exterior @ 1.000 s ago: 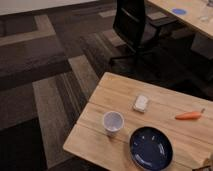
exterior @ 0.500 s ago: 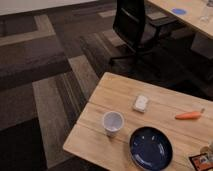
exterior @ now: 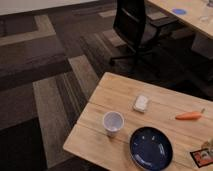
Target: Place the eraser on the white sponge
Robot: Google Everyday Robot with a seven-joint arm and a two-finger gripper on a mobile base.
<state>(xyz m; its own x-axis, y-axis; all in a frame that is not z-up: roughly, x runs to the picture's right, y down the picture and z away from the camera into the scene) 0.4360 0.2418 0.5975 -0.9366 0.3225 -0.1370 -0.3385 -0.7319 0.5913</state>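
The white sponge (exterior: pixel 141 103) lies flat near the middle of the wooden table (exterior: pixel 100 132), about a hand's width beyond the white cup. The eraser (exterior: pixel 200 156), a small red-orange block with dark edges, is held in my gripper above the table's lower right, close to the frame edge and right of the blue plate. A small pale shape (exterior: pixel 207 145) touches the eraser's upper side; I cannot tell whether it belongs to my gripper. Nothing else that could be the gripper shows in the camera view, and it is shut.
A white cup (exterior: pixel 113 122) stands near the table's front left. A dark blue plate (exterior: pixel 151 147) lies to the cup's right and an orange carrot (exterior: pixel 189 116) towards the right edge. A black office chair (exterior: pixel 134 27) stands beyond the table, with a second desk (exterior: pixel 192 17) behind it.
The eraser and the pale shape above it show more fully at the lower right corner than a second ago. Sponge, cup, plate and carrot have not moved.
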